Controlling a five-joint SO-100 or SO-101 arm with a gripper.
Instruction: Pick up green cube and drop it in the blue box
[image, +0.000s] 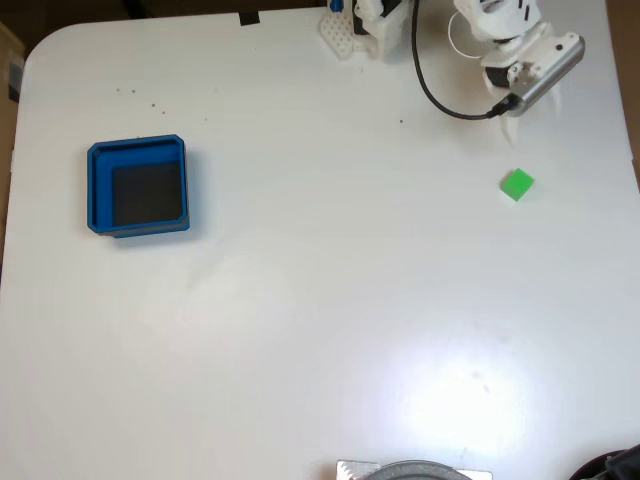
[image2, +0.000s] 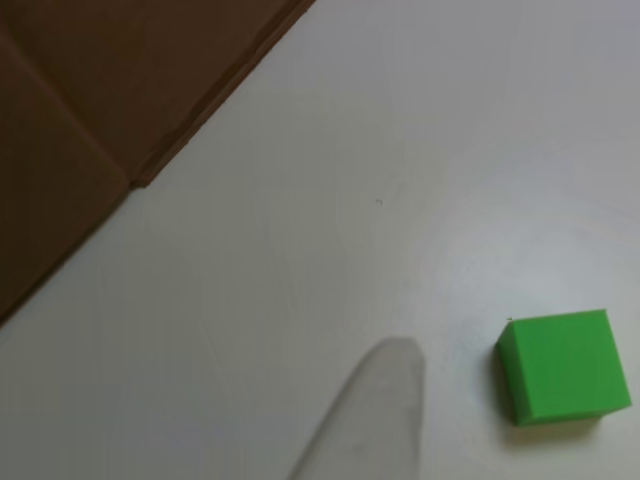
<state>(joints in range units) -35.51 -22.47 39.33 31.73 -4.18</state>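
Observation:
The green cube (image: 517, 184) lies on the white table at the right side of the fixed view, on its own and untouched. Just above it in that view hovers my white gripper (image: 530, 115), its pale fingers apart and nothing between them. In the other view the cube (image2: 563, 366) sits at the lower right, and one blurred white fingertip (image2: 372, 415) rises from the bottom edge just left of it, a small gap between them. Far off at the left of the fixed view stands the blue box (image: 96, 185), its dark floor bare.
A black cable (image: 432, 92) loops from the arm down to the wrist. The arm's white base (image: 365, 25) stands at the table's back edge. Brown floor (image2: 110, 90) shows beyond the table's edge in the other view. A grey round object (image: 415, 470) pokes in at the front edge.

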